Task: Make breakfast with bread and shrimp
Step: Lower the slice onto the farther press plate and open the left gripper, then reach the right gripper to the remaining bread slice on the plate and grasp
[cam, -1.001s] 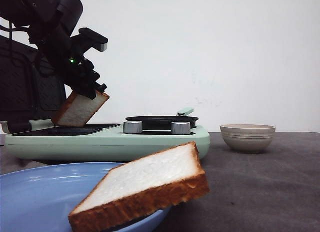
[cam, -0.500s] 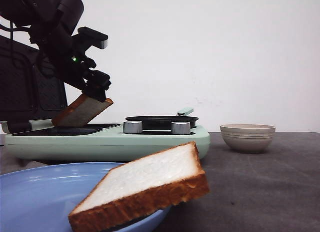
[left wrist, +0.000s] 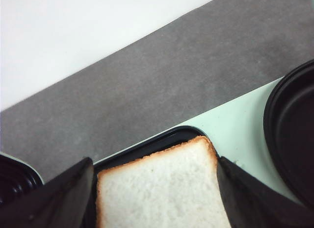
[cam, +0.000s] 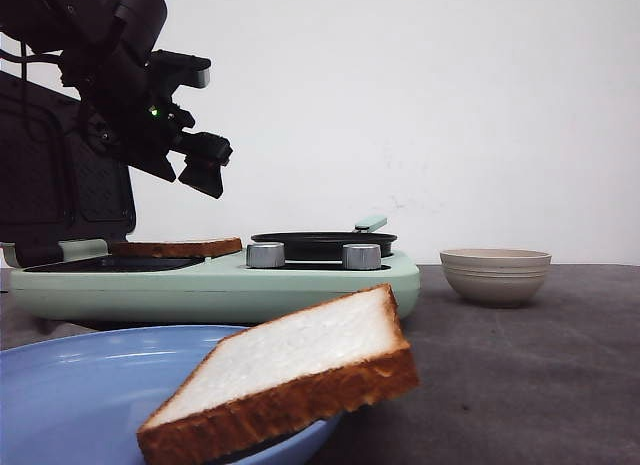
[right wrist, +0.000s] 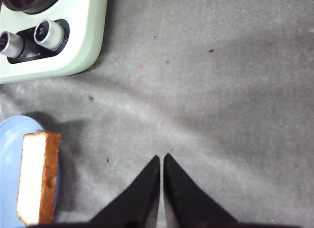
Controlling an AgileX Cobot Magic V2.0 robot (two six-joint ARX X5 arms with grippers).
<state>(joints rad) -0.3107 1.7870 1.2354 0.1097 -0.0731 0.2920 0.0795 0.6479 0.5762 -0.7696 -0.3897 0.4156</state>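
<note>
A beige bowl [cam: 495, 274] sits on the grey surface [cam: 520, 375], right of the blue plate [cam: 70, 385], before a white wall [cam: 430, 105].

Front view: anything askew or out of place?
Yes: the white square bread slice sits tilted on the blue plate, propped on its rim and overhanging it. The other slice lies flat on the mint-green cooker's black grill plate. Nothing looks spilled.

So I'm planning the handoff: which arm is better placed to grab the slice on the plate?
Probably right. Its gripper hangs shut over bare table beside the blue plate holding the slice. The left gripper is open above the other slice on the grill.
</note>
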